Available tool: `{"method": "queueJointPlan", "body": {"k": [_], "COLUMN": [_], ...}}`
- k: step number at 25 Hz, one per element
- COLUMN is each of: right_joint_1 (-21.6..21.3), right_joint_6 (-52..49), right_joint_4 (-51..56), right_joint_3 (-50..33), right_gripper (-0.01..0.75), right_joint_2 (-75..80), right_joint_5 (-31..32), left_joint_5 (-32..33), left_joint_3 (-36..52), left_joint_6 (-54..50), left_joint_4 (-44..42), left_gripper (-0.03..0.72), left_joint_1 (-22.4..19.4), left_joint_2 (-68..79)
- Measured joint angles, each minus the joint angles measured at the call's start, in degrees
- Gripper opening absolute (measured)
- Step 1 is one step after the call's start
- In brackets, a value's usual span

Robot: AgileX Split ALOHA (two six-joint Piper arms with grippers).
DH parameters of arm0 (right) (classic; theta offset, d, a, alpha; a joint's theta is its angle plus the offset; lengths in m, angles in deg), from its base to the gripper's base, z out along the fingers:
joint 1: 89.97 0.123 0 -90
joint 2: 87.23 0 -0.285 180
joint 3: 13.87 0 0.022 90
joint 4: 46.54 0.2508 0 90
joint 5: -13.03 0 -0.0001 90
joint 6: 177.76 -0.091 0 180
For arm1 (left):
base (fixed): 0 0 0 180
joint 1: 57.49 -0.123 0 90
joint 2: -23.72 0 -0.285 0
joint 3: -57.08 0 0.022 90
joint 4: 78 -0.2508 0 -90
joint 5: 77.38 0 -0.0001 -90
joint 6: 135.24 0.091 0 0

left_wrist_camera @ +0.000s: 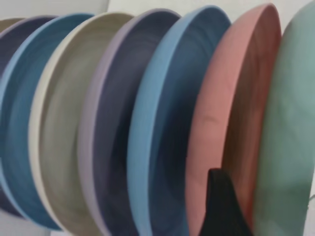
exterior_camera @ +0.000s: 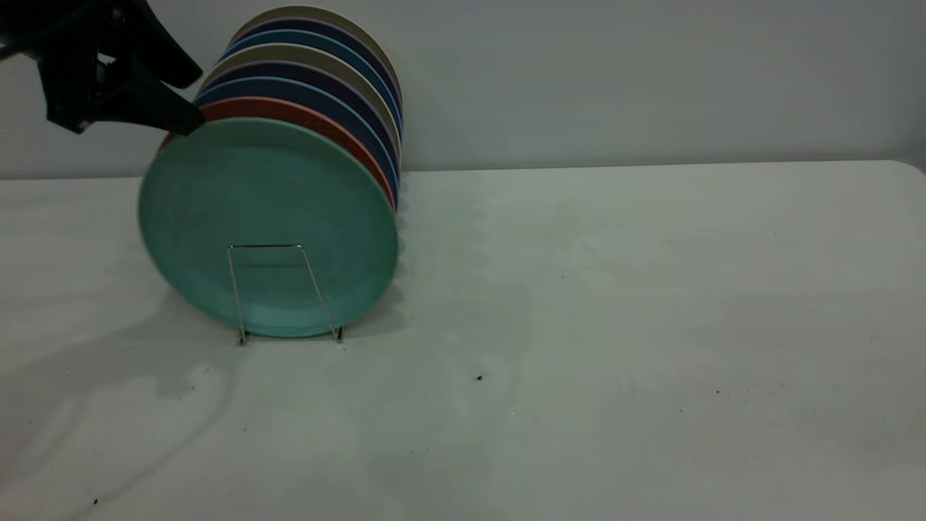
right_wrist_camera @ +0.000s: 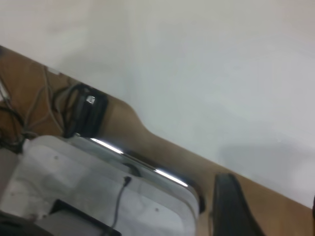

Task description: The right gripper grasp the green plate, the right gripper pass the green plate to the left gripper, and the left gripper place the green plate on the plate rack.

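I judge the job nearly finished: the green plate (exterior_camera: 268,224) stands in the plate rack's (exterior_camera: 286,293) front slot, while my left gripper (exterior_camera: 189,98) sits at its top edge, fingers apart, unclamped.

The setting looks like a robotics lab or test room rather than a home kitchen. A plain white bench (exterior_camera: 615,325) stands against a bare grey wall (exterior_camera: 651,79), holding only a wire plate rack (exterior_camera: 283,289) filled with coloured plastic plates (exterior_camera: 318,79). The right wrist view shows loose cables (right_wrist_camera: 29,113) and a black device (right_wrist_camera: 88,110) on a wooden floor (right_wrist_camera: 162,152)
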Motion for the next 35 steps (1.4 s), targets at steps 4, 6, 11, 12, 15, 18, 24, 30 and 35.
{"method": "queueJointPlan", "body": {"k": [4, 6, 11, 12, 15, 18, 24, 30, 35], "right_joint_1": [0.0, 0.0, 0.0, 0.0, 0.0, 0.0, 0.0, 4.5, 5.8], "right_joint_6": [-0.4, -1.4, -4.3, -4.9, -6.3, -7.7, -16.3, -25.8, -26.5], "right_joint_4": [-2.8, -4.5, -8.7, -9.3, -10.1, -11.0, -15.8, -23.6, -24.2], "right_joint_3": [0.0, 0.0, -2.8, -4.4, -9.5, -10.4, -10.5, -10.8, -10.9], "right_gripper": [0.415, 0.415, 0.415, 0.415, 0.415, 0.415, 0.413, 0.411, 0.405], "right_joint_2": [0.0, -0.1, -3.5, -5.2, -10.7, -16.1, -23.8, -30.5, -37.4], "right_joint_5": [0.1, 0.6, 0.8, 0.3, -2.4, -3.8, -4.3, -4.4, -4.3], "left_joint_5": [1.1, 1.3, 2.6, 3.5, 7.6, 13.6, 29.4, 33.2, 32.9], "left_joint_3": [0.0, 0.0, 0.0, 0.0, 0.0, 0.0, 1.1, 12.3, 26.8], "left_joint_6": [-4.0, -6.1, -19.3, -22.7, -36.7, -51.1, -77.8, -92.0, -97.4], "left_joint_4": [-0.3, -0.5, -1.6, -2.7, -7.4, -13.8, -27.6, -35.0, -36.7], "left_gripper": [0.511, 0.513, 0.513, 0.513, 0.513, 0.513, 0.513, 0.513, 0.513], "left_joint_1": [0.0, 0.0, 0.0, 0.0, 0.0, 0.0, 0.0, 0.0, 0.0], "left_joint_2": [-3.8, -7.1, -18.3, -20.6, -28.0, -34.8, -44.2, -52.7, -63.3]}}
